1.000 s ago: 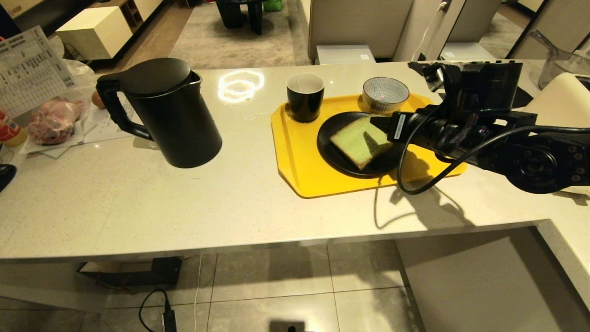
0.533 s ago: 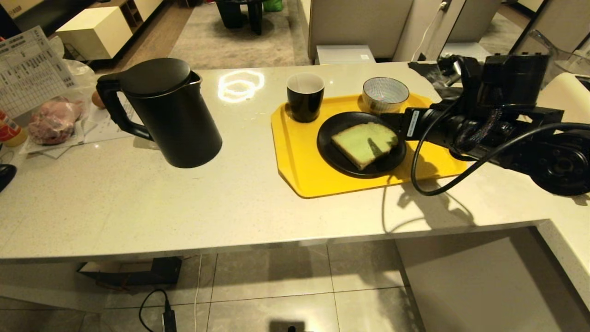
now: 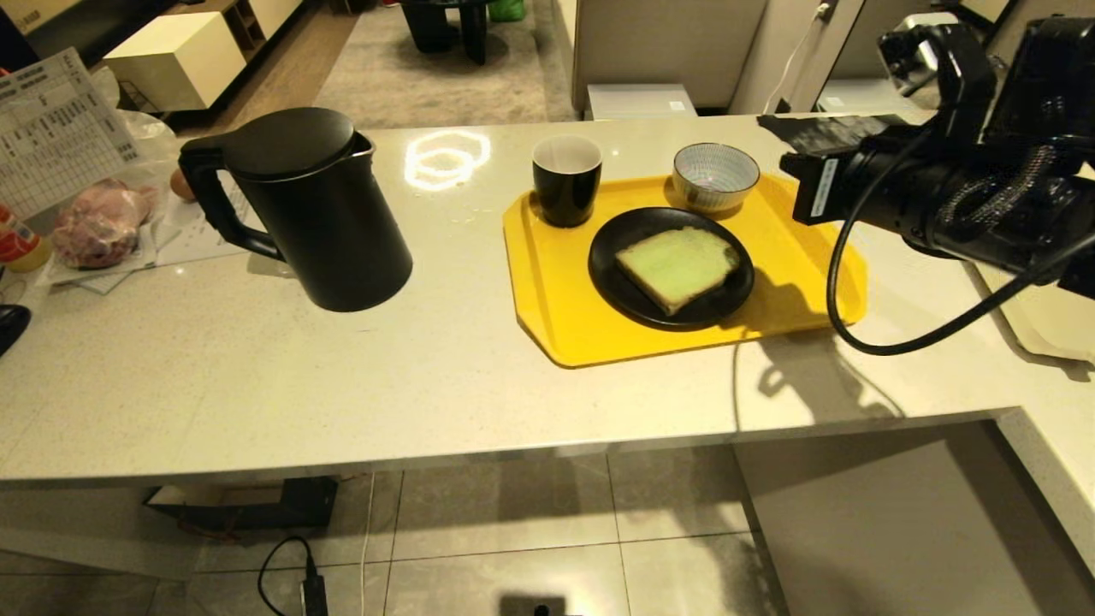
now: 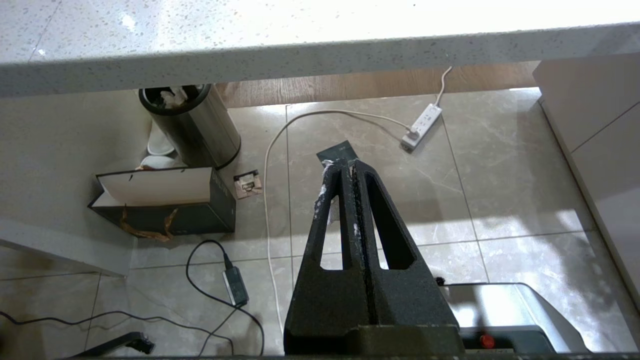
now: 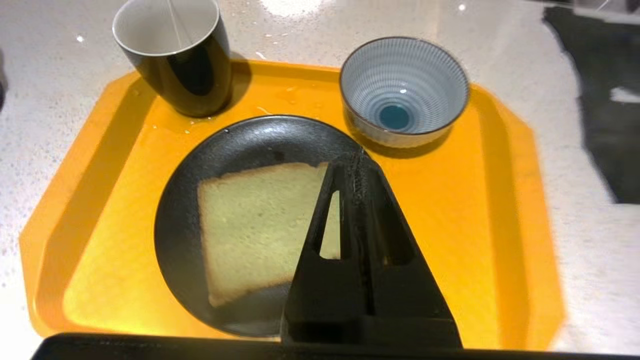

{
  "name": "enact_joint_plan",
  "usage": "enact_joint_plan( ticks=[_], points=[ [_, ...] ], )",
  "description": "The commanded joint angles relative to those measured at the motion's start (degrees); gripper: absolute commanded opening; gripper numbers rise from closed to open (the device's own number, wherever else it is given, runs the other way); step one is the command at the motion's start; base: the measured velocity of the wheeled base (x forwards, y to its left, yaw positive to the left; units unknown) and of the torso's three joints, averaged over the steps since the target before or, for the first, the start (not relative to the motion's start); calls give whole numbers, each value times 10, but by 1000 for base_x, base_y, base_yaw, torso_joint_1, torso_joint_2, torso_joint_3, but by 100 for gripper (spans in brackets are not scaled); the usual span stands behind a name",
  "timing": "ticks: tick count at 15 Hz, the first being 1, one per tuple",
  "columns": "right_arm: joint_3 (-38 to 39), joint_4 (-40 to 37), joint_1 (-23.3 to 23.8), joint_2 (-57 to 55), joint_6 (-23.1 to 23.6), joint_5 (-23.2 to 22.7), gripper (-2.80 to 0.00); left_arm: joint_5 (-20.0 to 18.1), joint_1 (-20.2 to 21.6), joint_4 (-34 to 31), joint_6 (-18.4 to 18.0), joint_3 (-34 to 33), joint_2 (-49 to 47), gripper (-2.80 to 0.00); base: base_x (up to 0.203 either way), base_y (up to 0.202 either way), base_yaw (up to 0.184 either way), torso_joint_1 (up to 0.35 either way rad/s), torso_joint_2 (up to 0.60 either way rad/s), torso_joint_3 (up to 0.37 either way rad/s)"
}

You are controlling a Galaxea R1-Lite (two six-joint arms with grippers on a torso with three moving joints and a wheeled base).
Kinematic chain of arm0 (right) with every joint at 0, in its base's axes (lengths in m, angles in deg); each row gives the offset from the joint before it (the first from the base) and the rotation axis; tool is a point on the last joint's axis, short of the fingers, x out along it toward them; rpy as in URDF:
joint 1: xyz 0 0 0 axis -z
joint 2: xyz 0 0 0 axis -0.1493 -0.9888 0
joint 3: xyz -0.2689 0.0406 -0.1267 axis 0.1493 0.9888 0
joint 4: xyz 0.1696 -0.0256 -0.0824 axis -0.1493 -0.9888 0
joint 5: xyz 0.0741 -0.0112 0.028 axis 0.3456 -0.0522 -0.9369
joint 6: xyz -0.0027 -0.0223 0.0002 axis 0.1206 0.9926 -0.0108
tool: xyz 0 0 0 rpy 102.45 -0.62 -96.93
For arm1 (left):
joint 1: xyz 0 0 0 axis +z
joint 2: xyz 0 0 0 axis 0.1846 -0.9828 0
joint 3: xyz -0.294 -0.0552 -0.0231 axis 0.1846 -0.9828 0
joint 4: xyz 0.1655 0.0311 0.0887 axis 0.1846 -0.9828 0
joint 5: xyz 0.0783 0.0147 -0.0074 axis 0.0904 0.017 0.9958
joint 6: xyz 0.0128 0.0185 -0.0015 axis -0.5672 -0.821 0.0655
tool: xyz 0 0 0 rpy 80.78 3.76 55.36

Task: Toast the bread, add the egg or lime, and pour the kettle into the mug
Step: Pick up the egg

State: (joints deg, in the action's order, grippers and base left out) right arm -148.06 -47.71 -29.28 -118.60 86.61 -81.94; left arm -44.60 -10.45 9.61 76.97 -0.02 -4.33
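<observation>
Head view cuts the right arm off at the picture's right edge, so only its dark wrist housing and a looping cable show there, raised above the right end of the yellow tray (image 3: 547, 291); the fingertips themselves cannot be made out from this angle. From the right wrist view the right gripper (image 5: 356, 162) has its two fingers pressed together with nothing between them, hanging over the far edge of the black plate (image 5: 180, 235), and it hides one corner of the bread (image 5: 250, 225). One slice of bread lies flat on that one plate, in the middle of the tray. One mug (image 3: 566, 180) stands upright at the tray's far left corner, its handle not visible from either camera, and one striped bowl (image 3: 715, 175) stands at the far right of the tray, empty. One kettle (image 3: 308, 210) stands on the counter (image 3: 257, 385) well to the left of the tray, lid on, handle toward the left. Near the far left edge a single egg (image 3: 180, 184) peeks out, partly hidden behind the kettle's handle, beside a pinkish wrapped lump (image 3: 98, 224) and a printed sheet (image 3: 56, 128) cut off by the frame. The left gripper (image 4: 341, 167) is parked just past the counter's edge over the tiled floor, fingers shut together and empty.
</observation>
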Motion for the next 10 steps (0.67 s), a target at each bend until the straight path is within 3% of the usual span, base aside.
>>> enact_joint_plan(
  ticks=[1,3,8,10],
  points=[
    [11,-19,3,60,7,5,-280,0,0,0,0,0,-1,-280,0,0,0,0,0,0],
    [35,-44,9,109,8,9,-280,0,0,0,0,0,-1,-280,0,0,0,0,0,0],
    [206,-55,12,264,8,27,-280,0,0,0,0,0,-1,-280,0,0,0,0,0,0],
    [252,-56,11,300,8,71,-280,0,0,0,0,0,-1,-280,0,0,0,0,0,0]
  ],
)
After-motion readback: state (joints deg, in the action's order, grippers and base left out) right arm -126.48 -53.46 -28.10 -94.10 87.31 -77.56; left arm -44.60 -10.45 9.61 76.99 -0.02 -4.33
